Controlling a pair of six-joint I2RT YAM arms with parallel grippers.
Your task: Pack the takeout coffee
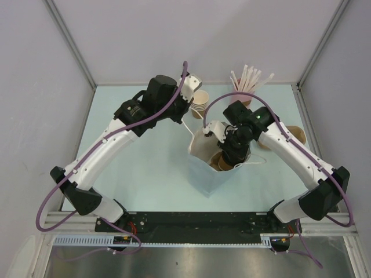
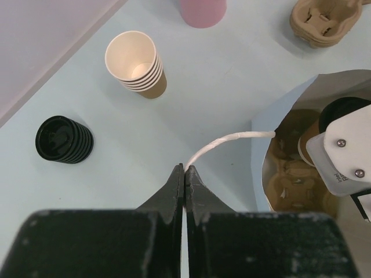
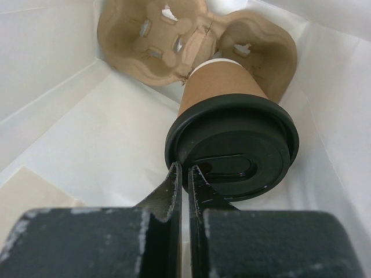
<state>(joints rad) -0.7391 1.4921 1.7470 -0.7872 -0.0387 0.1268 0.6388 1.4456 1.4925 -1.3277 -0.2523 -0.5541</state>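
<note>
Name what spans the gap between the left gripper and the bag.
A white twisted handle, pinched in the left gripper, arcs to the bag rim; left wrist view shows it.

In the right wrist view the coffee cup [image 3: 220, 84] hides its own base behind its lid [image 3: 232, 145], so you cannot tell whether it sits in the tray [image 3: 145, 35]. The left wrist view's top edge cuts off the pink cup [image 2: 202, 11].
</note>
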